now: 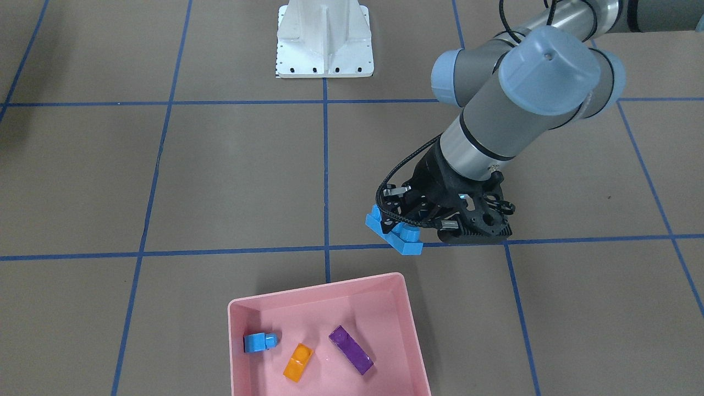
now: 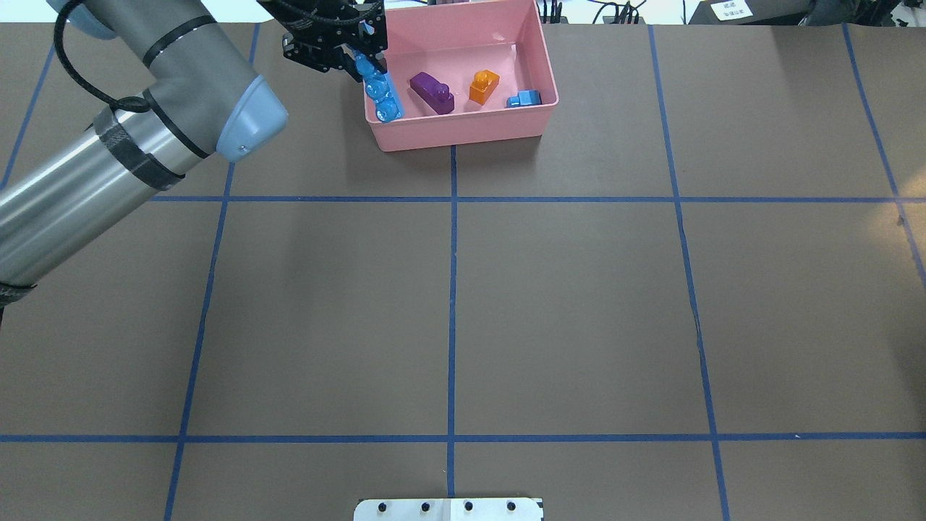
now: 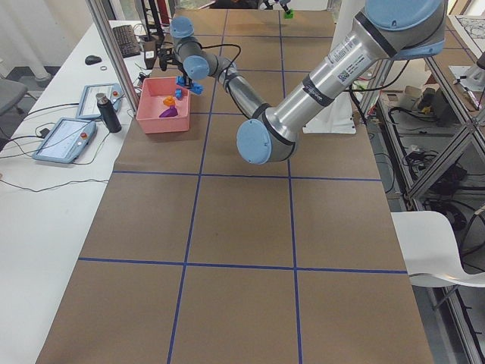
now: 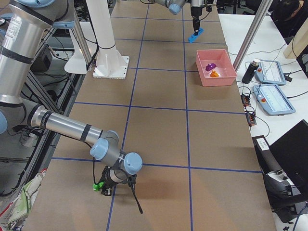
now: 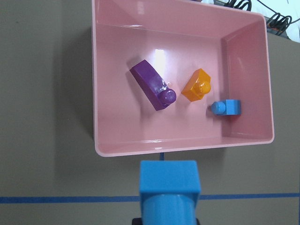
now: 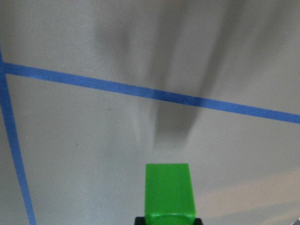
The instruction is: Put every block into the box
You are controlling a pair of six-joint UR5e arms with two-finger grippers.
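My left gripper (image 1: 410, 219) is shut on the long blue brick (image 1: 394, 232) and holds it in the air just outside the pale-pink box (image 1: 319, 288), near its corner. The left wrist view shows the brick (image 5: 169, 188) just short of the box wall (image 5: 187, 146). In the box lie the purple brick (image 1: 351, 350), the orange brick (image 1: 298, 362) and the small blue brick (image 1: 258, 342). My right gripper (image 4: 107, 186) is far from the box, near the table's opposite end, shut on the small green brick (image 6: 168, 192) a little above the table.
The white robot base (image 1: 324, 41) stands at the table's middle edge. A dark bottle (image 3: 108, 112) and a tablet (image 3: 62, 141) sit on the side desk beside the box. Blue tape lines (image 2: 452, 318) cross the brown table.
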